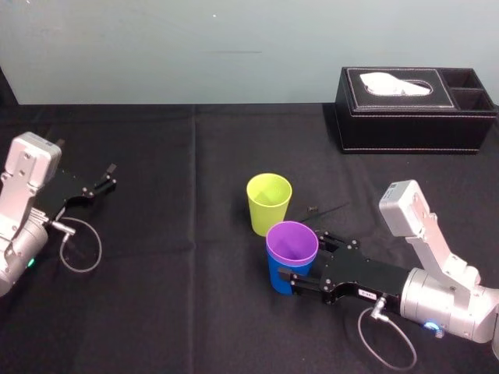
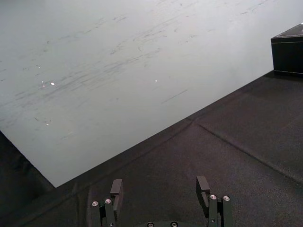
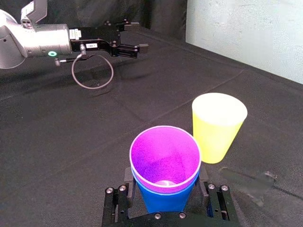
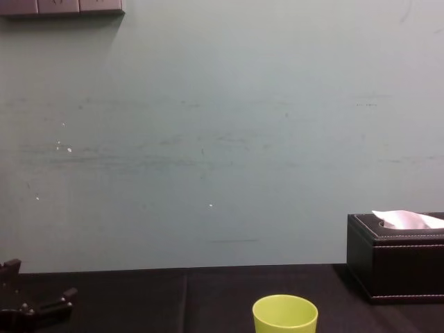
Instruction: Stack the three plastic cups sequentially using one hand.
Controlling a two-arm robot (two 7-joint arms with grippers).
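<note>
A black-clothed desk [image 1: 195,312] carries everything. A black leather-look tissue box [image 1: 413,117] sits at its 2 o'clock corner, well apart from the work.

The right gripper [image 1: 302,253] reaches in from 4 o'clock, low to the cloth. Its slim fingers lie against opposite sides of the blue tapered plastic cup [image 1: 279,282], so it appears clenched on that cup. The left gripper [image 1: 111,176] is parked at 9 o'clock with its fingers spread and nothing between them.

The blue cup stands upright just past the desk's centre toward 5 o'clock, with the purple tapered plastic cup [image 1: 291,241] nested inside it, so only the purple rim and inside show. The lime-green tapered plastic cup [image 1: 269,204] stands upright at 11 o'clock from that pair, just beside it.

These tumblers look light and empty. They are probably stiff enough to keep their shape, though thin walls may flex under a hard squeeze. The smooth, tapered sides could let a cup slide downward out of a loose hold. A moderate grip across the upper wall, where the cup is widest, seems safest. The nested pair should travel level, so the purple cup stays seated.
</note>
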